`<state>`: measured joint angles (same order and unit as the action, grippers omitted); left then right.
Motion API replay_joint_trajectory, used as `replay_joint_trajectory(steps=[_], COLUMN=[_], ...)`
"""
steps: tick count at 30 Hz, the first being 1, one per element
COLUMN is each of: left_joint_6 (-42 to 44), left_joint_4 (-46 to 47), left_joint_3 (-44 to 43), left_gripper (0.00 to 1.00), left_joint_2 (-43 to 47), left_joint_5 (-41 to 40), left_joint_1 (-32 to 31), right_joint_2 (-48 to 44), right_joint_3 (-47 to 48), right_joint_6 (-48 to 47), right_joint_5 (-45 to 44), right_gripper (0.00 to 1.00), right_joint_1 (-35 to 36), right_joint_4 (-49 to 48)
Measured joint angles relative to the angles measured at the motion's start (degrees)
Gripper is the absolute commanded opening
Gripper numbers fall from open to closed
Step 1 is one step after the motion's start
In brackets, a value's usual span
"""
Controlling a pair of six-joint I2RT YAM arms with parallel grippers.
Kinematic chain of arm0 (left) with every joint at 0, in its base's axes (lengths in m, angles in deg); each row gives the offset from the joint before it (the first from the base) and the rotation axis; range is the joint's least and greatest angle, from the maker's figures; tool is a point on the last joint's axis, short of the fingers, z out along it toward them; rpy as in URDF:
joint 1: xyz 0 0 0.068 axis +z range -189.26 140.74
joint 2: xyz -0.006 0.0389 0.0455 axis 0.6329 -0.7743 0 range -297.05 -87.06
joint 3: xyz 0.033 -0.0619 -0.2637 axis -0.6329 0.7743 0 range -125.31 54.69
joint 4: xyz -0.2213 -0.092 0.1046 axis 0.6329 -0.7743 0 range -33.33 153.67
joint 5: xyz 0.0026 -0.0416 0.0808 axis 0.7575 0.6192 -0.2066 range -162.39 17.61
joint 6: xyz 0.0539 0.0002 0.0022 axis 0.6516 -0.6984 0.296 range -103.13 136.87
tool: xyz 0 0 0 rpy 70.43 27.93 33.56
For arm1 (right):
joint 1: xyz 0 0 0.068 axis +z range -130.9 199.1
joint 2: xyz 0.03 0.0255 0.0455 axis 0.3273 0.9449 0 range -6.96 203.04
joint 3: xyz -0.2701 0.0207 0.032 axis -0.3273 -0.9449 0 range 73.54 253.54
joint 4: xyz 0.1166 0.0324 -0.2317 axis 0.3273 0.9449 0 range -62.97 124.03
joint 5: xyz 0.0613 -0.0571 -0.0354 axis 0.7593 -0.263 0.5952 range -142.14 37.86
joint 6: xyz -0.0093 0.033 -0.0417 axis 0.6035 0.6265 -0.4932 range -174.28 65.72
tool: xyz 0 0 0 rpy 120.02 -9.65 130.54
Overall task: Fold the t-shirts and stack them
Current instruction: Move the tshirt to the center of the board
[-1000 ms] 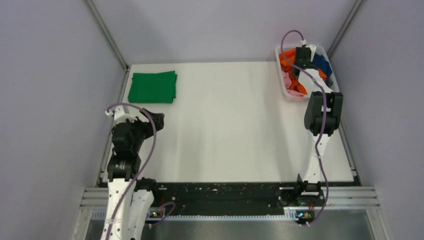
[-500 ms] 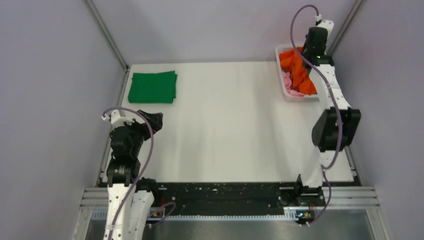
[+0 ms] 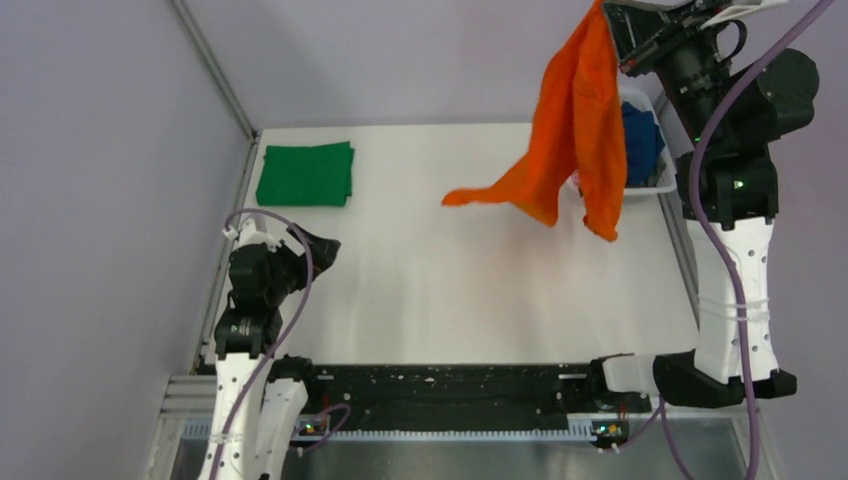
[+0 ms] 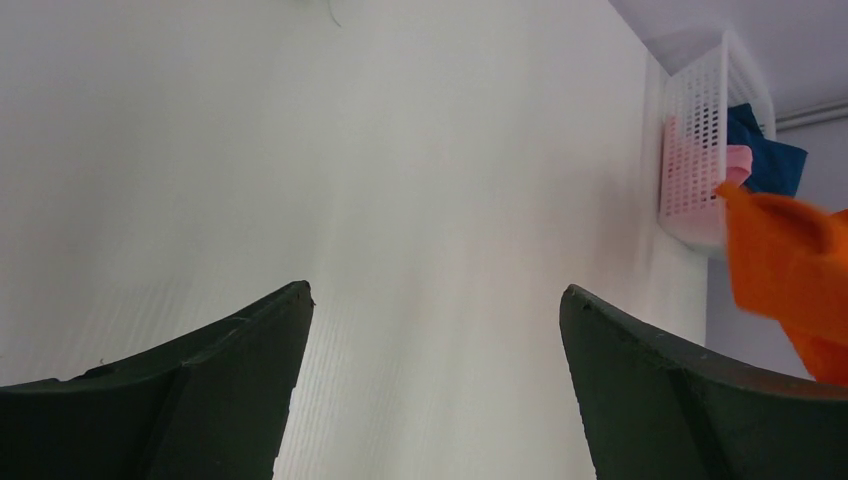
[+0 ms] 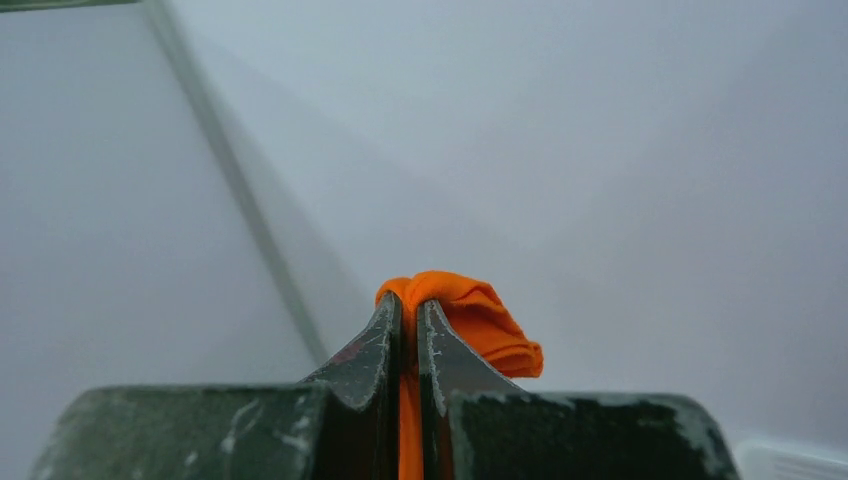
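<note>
My right gripper [image 3: 606, 12] is shut on the bright orange t-shirt [image 3: 578, 120] and holds it high above the table's far right; the cloth hangs down loose, one part trailing left. The pinched orange cloth [image 5: 470, 310] shows between the shut jaws in the right wrist view. A dark green t-shirt [image 3: 306, 173] lies folded at the far left. A navy blue shirt [image 3: 640, 140] and a pink one [image 4: 735, 160] lie in the white mesh basket [image 4: 690, 150]. My left gripper [image 3: 322, 247] is open and empty, low over the table's left side.
The white basket [image 3: 650, 187] stands at the table's far right corner. Grey walls with metal corner posts [image 3: 212, 68] close in the table on three sides. The orange shirt's edge [image 4: 790, 270] shows at the right of the left wrist view.
My right gripper rose from the basket and pulled the orange t-shirt up and out, so it now hangs in the air. The left arm shifted only slightly.
</note>
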<state>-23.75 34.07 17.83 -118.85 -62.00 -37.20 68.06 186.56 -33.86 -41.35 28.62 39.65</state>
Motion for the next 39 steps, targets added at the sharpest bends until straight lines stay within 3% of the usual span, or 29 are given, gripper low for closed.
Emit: replay_joint_trajectory(steps=[6, 10, 15, 20, 22, 26, 32, 39], left_joint_6=[-0.1, -0.2, -1.4, -4.7, -5.9, -6.2, -5.5, -4.7], left_joint_4=[-1.0, -1.5, -1.2, 5.0, 7.6, 12.0, 18.2, 24.0], left_joint_3=[1.1, 1.4, 2.9, 10.7, 13.2, 12.7, 4.7, -5.3], left_gripper=[0.98, 0.98, 0.99, 0.99, 0.99, 0.98, 0.79, 0.61], left_joint_2=[3.1, 3.7, 4.1, 1.8, -2.6, -15.2, -34.6, -56.4], left_joint_5=[3.2, 5.2, 8.1, 13.0, 14.4, 13.1, 10.3, 9.7], left_joint_1=[0.0, 0.0, 0.0, 0.0, -0.4, -5.7, -19.8, -25.4], right_joint_2=[3.0, 1.3, -4.5, -20.9, -27.1, -30.2, -32.9, -39.3], right_joint_3=[0.8, -11.7, -29.3, -57.0, -68.5, -81.5, -83.3, -81.8], right_joint_6=[11.5, 18.8, 18.2, 14.1, 13.5, 13.1, 11.5, 9.6], right_joint_5=[18.4, 24.7, 23.1, 11.3, 7.1, 2.3, -5.5, -15.0], right_gripper=[0.00, 0.00, 0.00, 0.00, 0.00, 0.00, 0.00, 0.00], right_joint_1=[0.1, 0.1, 0.1, 0.1, 0.1, 0.1, 0.1, 0.1], right_joint_4=[-1.9, -8.4, -6.8, -3.7, -2.3, 1.6, 7.0, 11.8])
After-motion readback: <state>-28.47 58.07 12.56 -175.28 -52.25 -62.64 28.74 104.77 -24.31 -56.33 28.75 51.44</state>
